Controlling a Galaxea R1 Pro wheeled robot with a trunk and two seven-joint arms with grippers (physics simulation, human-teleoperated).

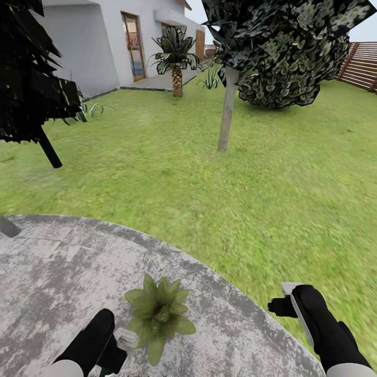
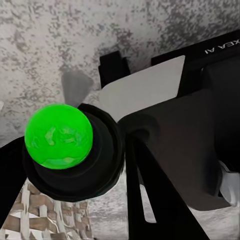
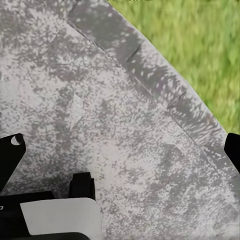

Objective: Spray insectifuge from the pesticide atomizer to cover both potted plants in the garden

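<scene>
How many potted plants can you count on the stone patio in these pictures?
1. The potted plant sits on the stone patio near its edge, just beside the left gripper. A second may lie out of view.

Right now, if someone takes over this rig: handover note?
Left end effector: low over the patio, beside one potted plant. Its wrist camera sees a green-tipped black object up close, possibly the atomizer; grip unconfirmed.
Right end effector: open, nothing between its fingers, near the patio edge by the lawn.
Done: robot is at one plant.
Left: confirm the sprayer is held, cover this plant, then locate and cover the second.
</scene>
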